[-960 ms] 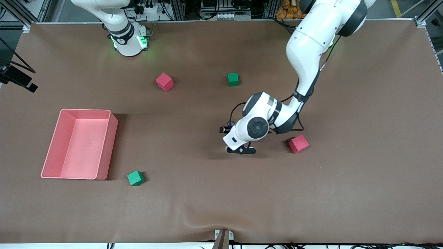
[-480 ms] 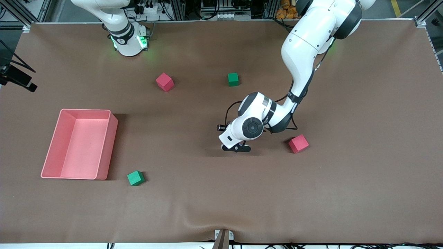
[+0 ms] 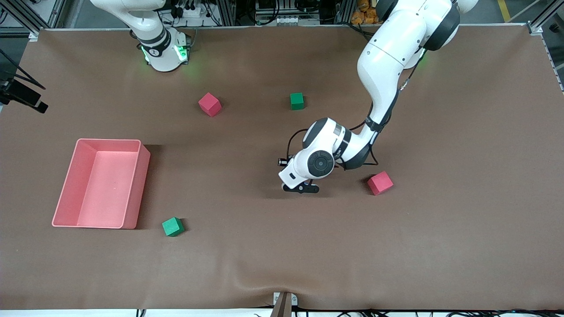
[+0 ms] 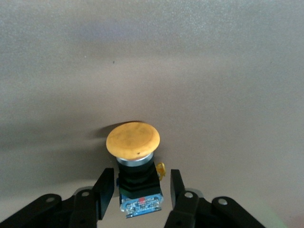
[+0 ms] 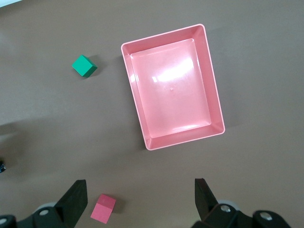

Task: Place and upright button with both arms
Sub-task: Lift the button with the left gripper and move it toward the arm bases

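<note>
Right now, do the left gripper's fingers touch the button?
Apart. The left wrist view shows the left gripper open around the button: brown table shows between each of the fingers and its black body.

Left arm [image 3: 387, 53]: glossy white shell, rounded segments, black bands at joints. Wrist housing white w/ round dark-grey cap [image 3: 320, 162] facing front cam, concentric ring on it. Thin black cable [image 3: 291, 140] loops off wrist; another black cable runs along forearm. Green glow at base edge.

Right arm [image 3: 152, 31]: white, black band w/ small markings near base, green lights both sides of base.

Left gripper [image 4: 142, 192]: matte black fingers [image 4: 105, 192], flat inner faces, silver screws on black knuckles behind.

Right gripper [image 5: 140, 202]: black wedge-shaped fingers [image 5: 75, 199], same silver screw heads at the finger mounts.
</note>
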